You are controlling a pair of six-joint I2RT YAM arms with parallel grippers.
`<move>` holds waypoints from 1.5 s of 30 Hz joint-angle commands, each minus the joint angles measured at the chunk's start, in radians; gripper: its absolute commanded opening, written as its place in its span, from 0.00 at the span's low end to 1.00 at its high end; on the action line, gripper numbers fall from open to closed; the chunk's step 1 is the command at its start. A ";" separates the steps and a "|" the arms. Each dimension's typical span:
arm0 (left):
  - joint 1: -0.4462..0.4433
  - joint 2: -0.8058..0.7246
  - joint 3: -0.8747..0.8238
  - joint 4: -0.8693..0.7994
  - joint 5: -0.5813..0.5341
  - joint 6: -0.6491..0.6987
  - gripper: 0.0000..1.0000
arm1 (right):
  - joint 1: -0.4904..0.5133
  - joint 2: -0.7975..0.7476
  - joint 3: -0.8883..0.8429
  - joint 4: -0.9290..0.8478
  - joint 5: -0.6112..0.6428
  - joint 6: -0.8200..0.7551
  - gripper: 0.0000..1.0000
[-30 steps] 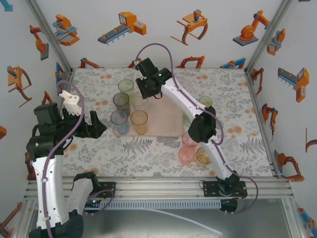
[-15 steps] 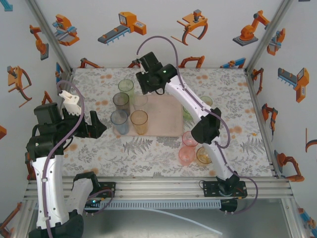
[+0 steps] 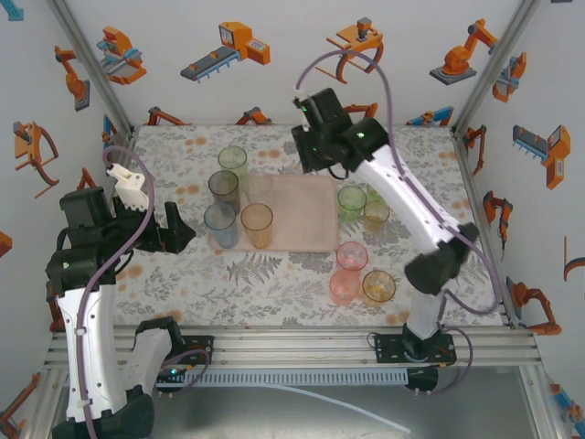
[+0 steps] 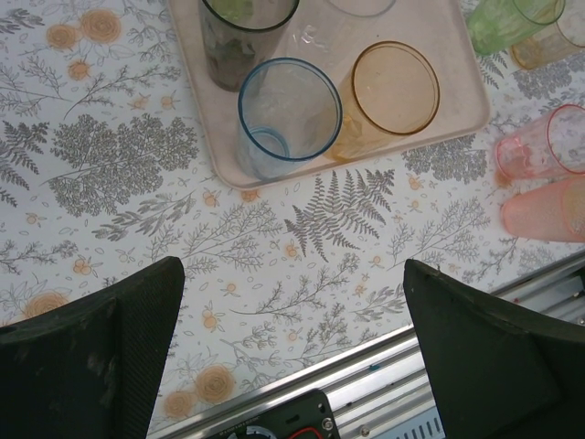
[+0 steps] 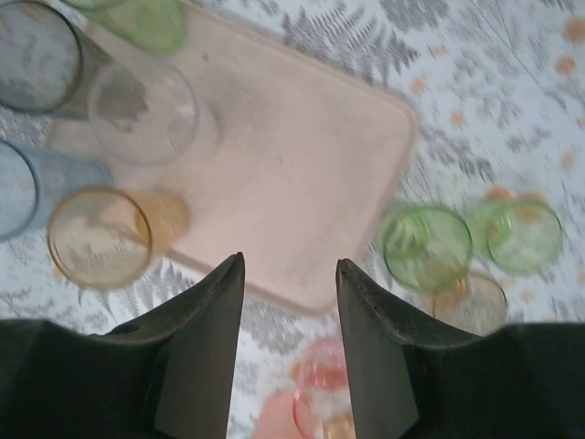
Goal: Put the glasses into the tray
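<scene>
The pale pink tray point(image 3: 306, 219) lies mid-table. On its left part stand five glasses: green point(image 3: 232, 159), grey point(image 3: 223, 187), clear point(image 3: 259, 187), blue point(image 3: 219, 220) and orange point(image 3: 257, 221). Right of the tray stand green point(image 3: 351, 201) and amber point(image 3: 376, 215) glasses. Nearer are two pink ones point(image 3: 351, 256) point(image 3: 344, 285) and an amber one point(image 3: 378, 286). My right gripper point(image 5: 289, 265) hangs high over the tray's far edge, open with nothing between its fingers. My left gripper point(image 4: 292, 274) hovers left of the tray, wide open and empty, facing the blue glass point(image 4: 288, 114).
The floral table runs to white walls at the back and sides, and an aluminium rail point(image 3: 292, 347) borders its near edge. The right half of the tray point(image 5: 302, 165) is bare. My right arm's elbow point(image 3: 439, 265) hangs beside the pink and amber glasses.
My right gripper has lifted away from the clear glass on the tray's far left and swung to the right and higher. The left arm has not moved.
</scene>
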 commanded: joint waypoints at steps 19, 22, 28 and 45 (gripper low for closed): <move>-0.007 -0.004 0.018 -0.023 0.050 0.001 0.97 | -0.160 -0.624 -1.012 0.117 -0.057 0.279 0.42; -0.007 -0.002 0.016 -0.022 0.051 -0.003 0.97 | -0.160 -0.617 -1.061 0.155 -0.069 0.288 0.41; -0.007 0.006 0.016 -0.017 0.051 -0.008 0.97 | -0.163 -0.588 -1.122 0.215 -0.089 0.300 0.38; -0.006 0.011 0.005 -0.006 0.050 -0.011 0.97 | -0.181 -0.496 -1.184 0.289 -0.069 0.297 0.30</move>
